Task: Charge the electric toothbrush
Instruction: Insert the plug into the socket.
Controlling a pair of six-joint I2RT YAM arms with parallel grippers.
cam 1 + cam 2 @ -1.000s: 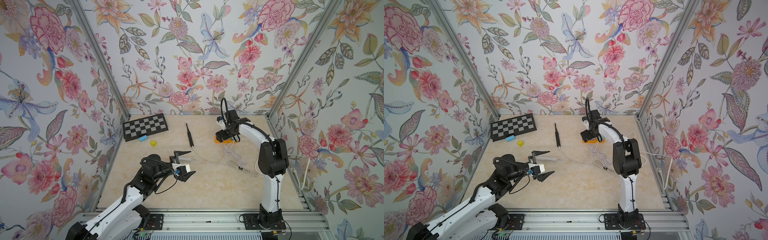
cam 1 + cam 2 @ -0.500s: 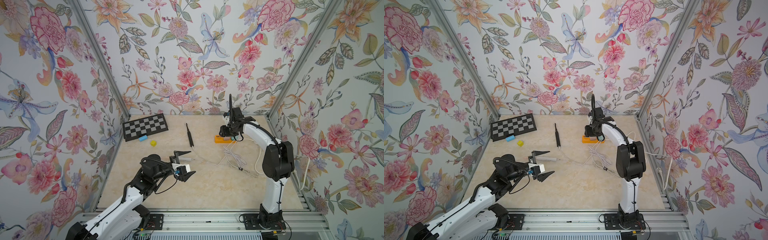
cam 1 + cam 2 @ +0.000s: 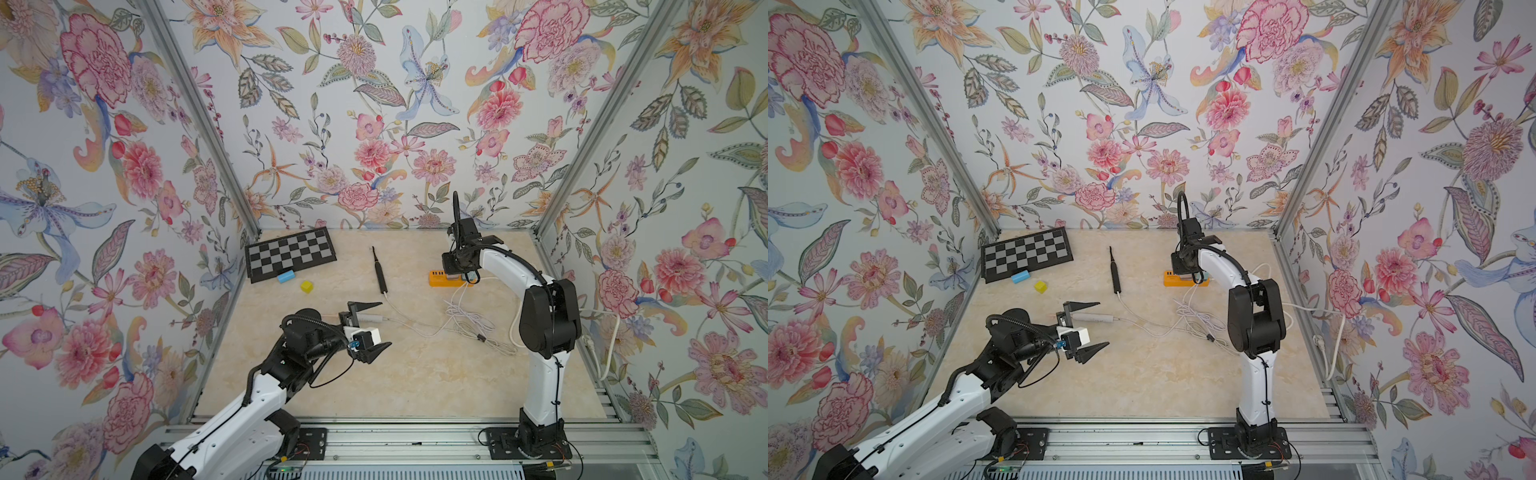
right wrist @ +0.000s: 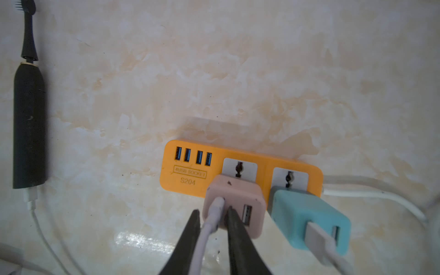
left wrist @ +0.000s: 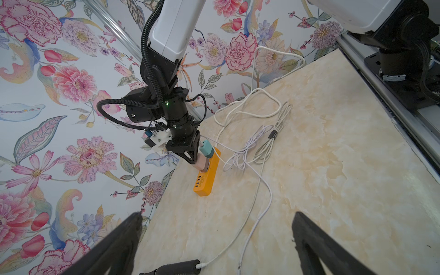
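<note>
The black electric toothbrush point(image 3: 379, 274) point(image 3: 1115, 276) point(image 4: 28, 133) lies flat mid-table, with a white cable point(image 4: 35, 219) plugged into its base point(image 5: 176, 267). At the back right an orange power strip point(image 3: 440, 279) point(image 3: 1177, 280) point(image 4: 190, 166) carries a pink adapter point(image 4: 234, 190) point(image 5: 202, 164) and a teal adapter point(image 4: 307, 216). My right gripper point(image 4: 213, 212) point(image 5: 193, 160) points down at the strip, shut on the white USB plug point(image 4: 216, 204) that sits in the pink adapter. My left gripper point(image 3: 385, 324) point(image 3: 1104, 323) point(image 5: 216, 214) hovers wide open and empty, in front of the toothbrush's base.
Loose white cables point(image 3: 465, 324) point(image 5: 259, 142) coil on the table between the arms. A pale stick-shaped item point(image 3: 368, 318) with its own cable lies under the left gripper. A chequered board point(image 3: 291, 253), a blue block point(image 3: 286, 276) and a yellow cube point(image 3: 306, 286) sit at the back left.
My right gripper's jaws have gone from wide open to closed around the USB plug, and the wrist has shifted slightly over the strip. The left arm has not moved.
</note>
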